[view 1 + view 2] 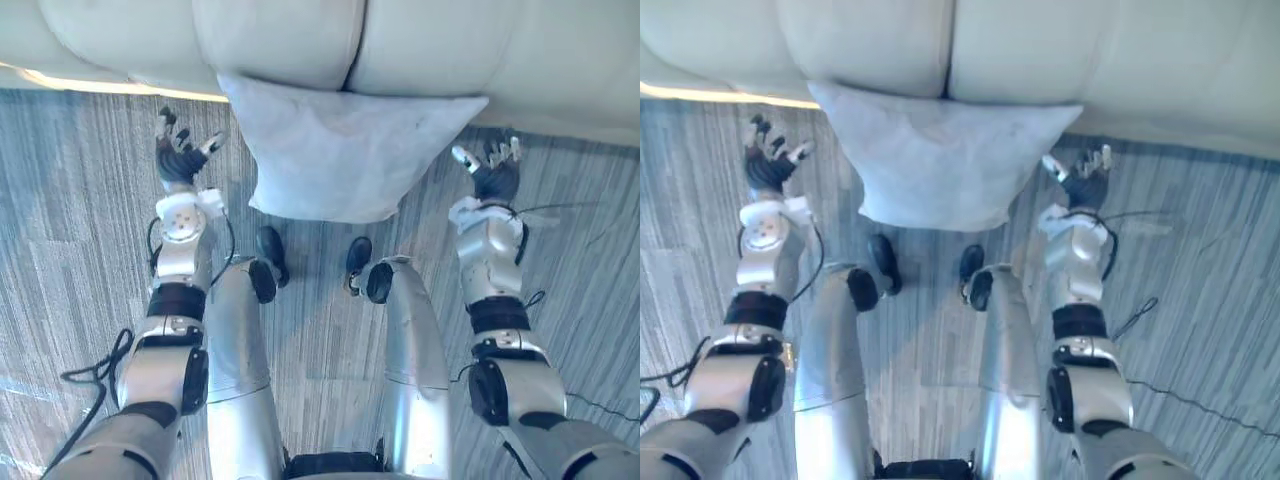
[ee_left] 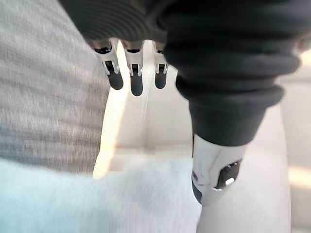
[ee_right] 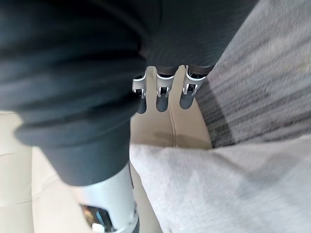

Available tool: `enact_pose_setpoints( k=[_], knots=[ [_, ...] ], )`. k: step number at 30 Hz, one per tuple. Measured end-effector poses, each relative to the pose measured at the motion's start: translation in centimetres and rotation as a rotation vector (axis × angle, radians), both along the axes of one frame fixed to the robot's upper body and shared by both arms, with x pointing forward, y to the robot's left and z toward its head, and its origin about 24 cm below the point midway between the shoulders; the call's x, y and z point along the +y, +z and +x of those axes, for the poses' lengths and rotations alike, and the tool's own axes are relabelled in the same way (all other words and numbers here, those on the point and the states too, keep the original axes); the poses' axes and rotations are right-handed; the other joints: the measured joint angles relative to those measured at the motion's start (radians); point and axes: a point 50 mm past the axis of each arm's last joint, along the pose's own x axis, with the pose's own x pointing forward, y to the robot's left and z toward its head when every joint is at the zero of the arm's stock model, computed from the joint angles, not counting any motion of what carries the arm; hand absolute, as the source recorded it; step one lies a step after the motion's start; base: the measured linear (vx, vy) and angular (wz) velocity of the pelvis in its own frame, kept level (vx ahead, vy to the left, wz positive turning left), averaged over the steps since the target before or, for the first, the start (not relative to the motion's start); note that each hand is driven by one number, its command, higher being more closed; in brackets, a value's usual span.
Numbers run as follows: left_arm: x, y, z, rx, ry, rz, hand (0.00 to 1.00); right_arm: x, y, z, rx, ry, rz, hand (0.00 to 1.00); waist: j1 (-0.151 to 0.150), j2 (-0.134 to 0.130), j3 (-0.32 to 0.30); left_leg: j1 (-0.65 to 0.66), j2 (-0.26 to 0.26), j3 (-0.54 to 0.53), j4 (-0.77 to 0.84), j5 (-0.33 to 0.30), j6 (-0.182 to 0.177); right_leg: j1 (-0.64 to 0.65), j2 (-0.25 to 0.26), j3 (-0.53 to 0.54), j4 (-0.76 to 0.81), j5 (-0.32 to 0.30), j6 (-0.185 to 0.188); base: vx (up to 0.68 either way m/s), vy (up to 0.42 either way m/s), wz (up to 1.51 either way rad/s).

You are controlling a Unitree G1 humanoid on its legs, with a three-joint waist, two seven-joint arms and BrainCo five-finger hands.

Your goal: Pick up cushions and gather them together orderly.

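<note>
Approach step: the pale grey cushion (image 1: 345, 150) stands on the carpet (image 1: 80, 200), leaning against the cream sofa (image 1: 280, 40); left hand (image 1: 180, 150) and right hand (image 1: 492, 165) flank it — fingers spread, holding nothing; next, I judge, both press inward on its sides — evenly.

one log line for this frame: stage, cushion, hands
stage: pre-grasp | cushion: on carpet, leaning against sofa | left hand: open, left of cushion | right hand: open, right of cushion
</note>
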Motion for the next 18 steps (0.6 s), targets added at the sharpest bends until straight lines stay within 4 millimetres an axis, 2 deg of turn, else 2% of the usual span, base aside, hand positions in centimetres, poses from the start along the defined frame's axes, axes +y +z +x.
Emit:
enact_pose_setpoints(
  k=[1, 5, 8, 12, 18],
  knots=[
    [-0.4, 0.2, 0.1, -0.001, -0.01, 0.005, 0.0, 0.1, 0.2, 0.0, -0.004, 0.002, 0.0, 0.0, 0.0, 0.0, 0.001, 0.0, 0.0, 0.0, 0.001, 0.0, 0.0, 0.0, -0.001, 0.0, 0.002, 0.0, 0.0, -0.05, -0.017, 0.0],
    [-4.0, 1.8, 0.7, -0.037, -0.101, 0.051, 0.0, 1.8, 1.4, 0.5, -0.031, 0.052, -0.028, 0.0, -0.005, 0.0, 0.001, 0.0, 0.0, 0.004, 0.0, 0.0, 0.0, -0.004, -0.005, -0.001, 0.004, 0.0, 0.0, -0.06, -0.024, 0.0],
    [-5.7, 2.6, 1.0, -0.047, -0.125, 0.065, 0.0, 3.2, 2.4, 1.0, -0.04, 0.084, -0.046, 0.0, -0.007, 0.0, 0.001, -0.013, -0.001, 0.008, -0.003, 0.003, 0.002, -0.02, -0.011, -0.003, 0.005, 0.0, -0.001, -0.07, -0.018, 0.01],
    [-6.4, 3.9, 1.1, -0.081, -0.131, 0.083, 0.0, 3.7, 3.9, 1.4, -0.065, 0.084, -0.042, 0.0, -0.007, 0.013, 0.008, -0.046, -0.006, 0.005, -0.003, 0.011, 0.002, -0.049, -0.017, -0.007, 0.007, 0.004, -0.004, -0.05, 0.001, 0.04],
    [-7.0, 4.2, 1.6, -0.064, -0.113, 0.088, 0.0, 3.9, 4.1, 2.6, -0.003, 0.069, -0.06, 0.0, -0.007, 0.014, 0.008, -0.041, -0.011, 0.013, -0.017, 0.022, 0.001, -0.048, -0.017, 0.001, -0.008, 0.02, 0.0, -0.06, 0.009, 0.0]
  ],
)
